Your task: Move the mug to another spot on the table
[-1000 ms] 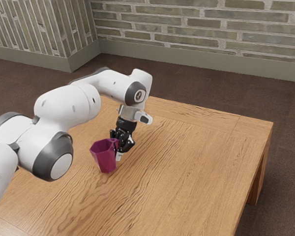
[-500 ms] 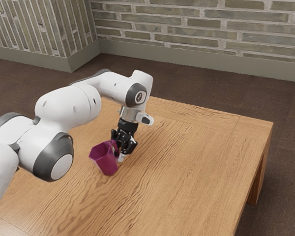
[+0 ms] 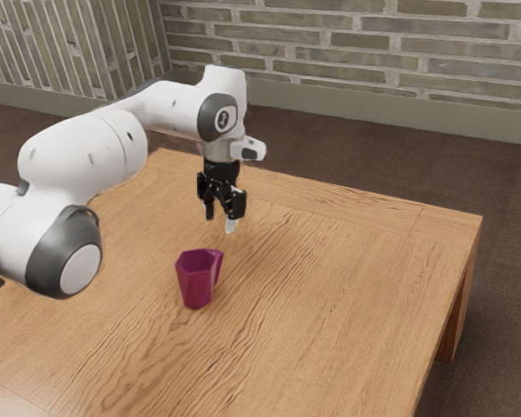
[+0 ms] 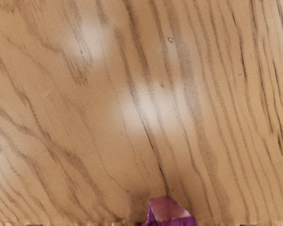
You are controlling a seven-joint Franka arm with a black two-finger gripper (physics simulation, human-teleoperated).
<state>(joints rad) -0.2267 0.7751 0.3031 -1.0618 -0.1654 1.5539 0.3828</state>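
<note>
Mug (image 3: 198, 278) now stands upright again; the released gripper (image 3: 222, 221) has risen clear.

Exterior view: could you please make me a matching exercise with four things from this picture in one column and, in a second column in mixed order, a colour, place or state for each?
Things:
1. mug
2. gripper
3. table
4. wall

Descriptions:
A. pale bricks, behind the table
B. up in the air, holding nothing
C. purple, standing upright on the wood
D. light brown, with a clear grain

Right pairs: 1-C, 2-B, 3-D, 4-A
</note>
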